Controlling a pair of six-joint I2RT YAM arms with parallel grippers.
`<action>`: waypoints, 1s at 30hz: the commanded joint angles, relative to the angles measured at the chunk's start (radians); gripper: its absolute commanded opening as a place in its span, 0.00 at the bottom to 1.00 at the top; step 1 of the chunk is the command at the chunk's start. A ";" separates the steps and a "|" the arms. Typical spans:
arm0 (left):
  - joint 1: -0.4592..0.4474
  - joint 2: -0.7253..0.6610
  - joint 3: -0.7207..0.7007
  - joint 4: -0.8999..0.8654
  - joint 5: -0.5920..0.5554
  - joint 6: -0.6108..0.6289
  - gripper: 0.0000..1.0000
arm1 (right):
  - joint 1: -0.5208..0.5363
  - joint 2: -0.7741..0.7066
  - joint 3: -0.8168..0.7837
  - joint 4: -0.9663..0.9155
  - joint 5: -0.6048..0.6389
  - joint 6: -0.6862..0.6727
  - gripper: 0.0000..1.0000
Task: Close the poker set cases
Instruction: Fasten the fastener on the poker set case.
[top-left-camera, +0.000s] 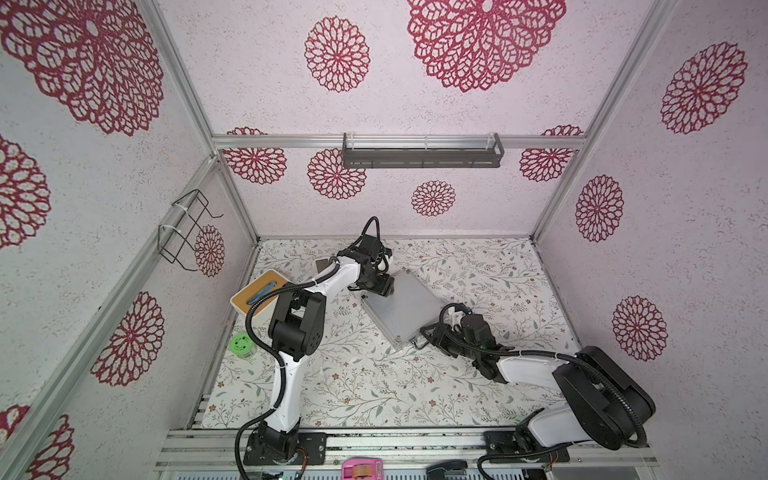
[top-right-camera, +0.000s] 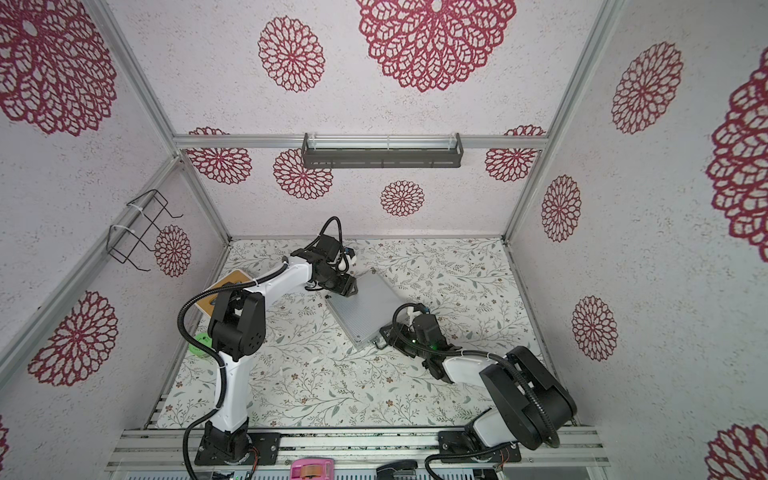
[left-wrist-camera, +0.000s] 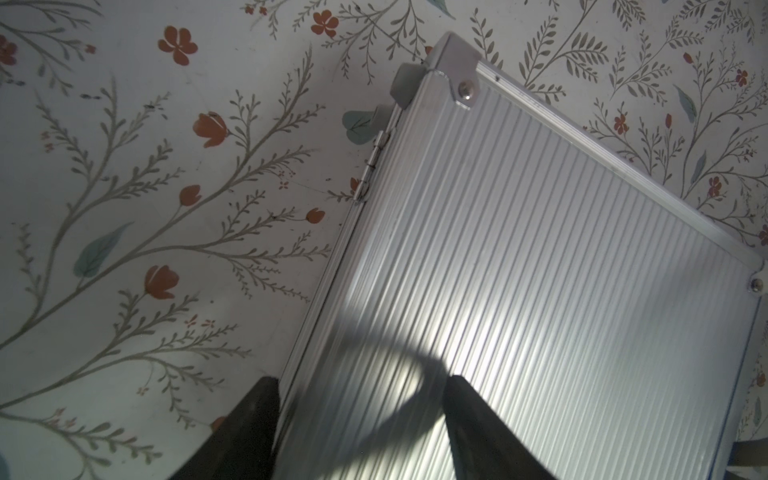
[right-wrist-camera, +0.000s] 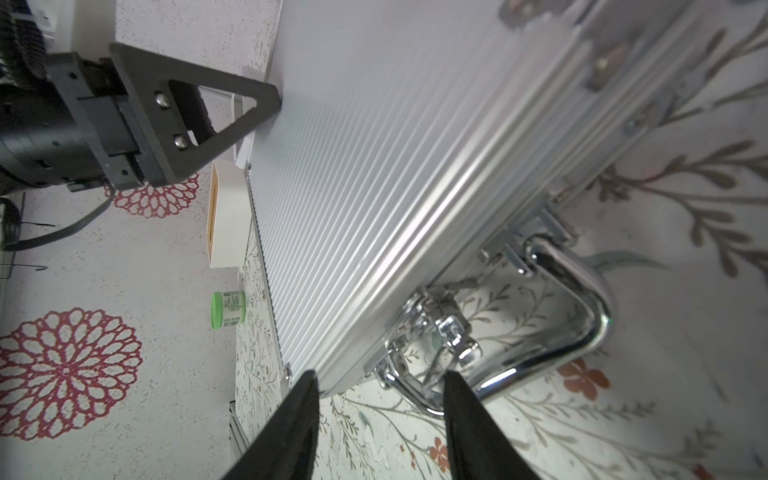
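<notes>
The silver ribbed poker set case (top-left-camera: 405, 307) (top-right-camera: 365, 307) lies flat on the floral table, its lid down on the base. My left gripper (top-left-camera: 384, 286) (left-wrist-camera: 359, 380) is open at the far hinge side: one finger hangs over the lid (left-wrist-camera: 540, 270), the other over the table beside the edge. In the right wrist view one of its fingertips (right-wrist-camera: 266, 99) touches the lid. My right gripper (top-left-camera: 428, 332) (right-wrist-camera: 378, 378) is open at the case's near corner, nothing held. A chrome latch (right-wrist-camera: 440, 336) and the metal handle (right-wrist-camera: 582, 291) stick out just beyond its fingertips.
A white box with a wooden top (top-left-camera: 259, 291) (right-wrist-camera: 226, 220) stands at the table's left edge, a green-lidded jar (top-left-camera: 243, 345) nearer the front. A wire rack (top-left-camera: 187, 230) hangs on the left wall, a grey shelf (top-left-camera: 422, 151) on the back wall.
</notes>
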 joint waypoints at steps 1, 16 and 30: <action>-0.024 0.050 -0.018 -0.086 -0.034 0.030 0.66 | 0.007 0.009 0.036 0.031 0.000 -0.013 0.49; -0.022 0.052 -0.019 -0.093 -0.038 0.033 0.66 | 0.007 0.081 0.087 0.050 -0.014 -0.020 0.49; -0.022 0.052 -0.019 -0.091 -0.075 0.035 0.66 | 0.007 -0.080 0.155 -0.320 0.073 -0.147 0.50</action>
